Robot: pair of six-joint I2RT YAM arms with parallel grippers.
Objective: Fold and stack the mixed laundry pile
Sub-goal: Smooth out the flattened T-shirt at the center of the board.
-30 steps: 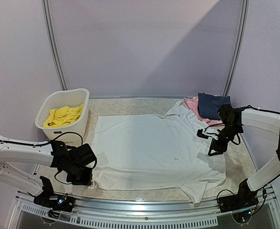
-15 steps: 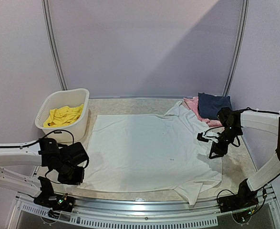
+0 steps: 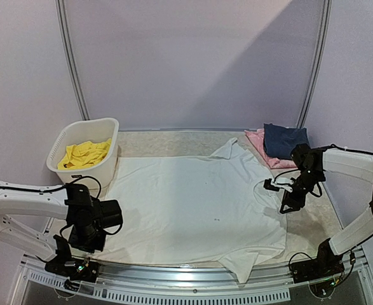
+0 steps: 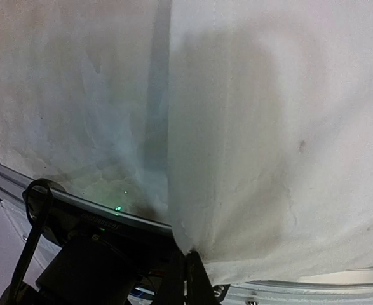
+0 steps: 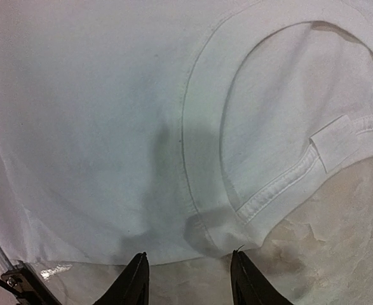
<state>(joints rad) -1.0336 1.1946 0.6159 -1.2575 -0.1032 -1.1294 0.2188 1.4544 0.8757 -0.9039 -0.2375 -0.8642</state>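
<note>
Your left gripper (image 4: 186, 276) is pinched on the T-shirt's (image 3: 192, 203) near-left hem (image 4: 199, 244), shirt spread mid-table. Right gripper (image 5: 189, 260) gapes at the collar (image 5: 205, 127), probably holding nothing. Pull one-sided and it'll skew, bunch.

Basket (image 3: 103, 168) blocks far-left corner; folded clothes (image 3: 281, 141) far-right; T-shirt (image 3: 192, 203) spread between; bare table (image 3: 173, 141) strip along far edge.
</note>
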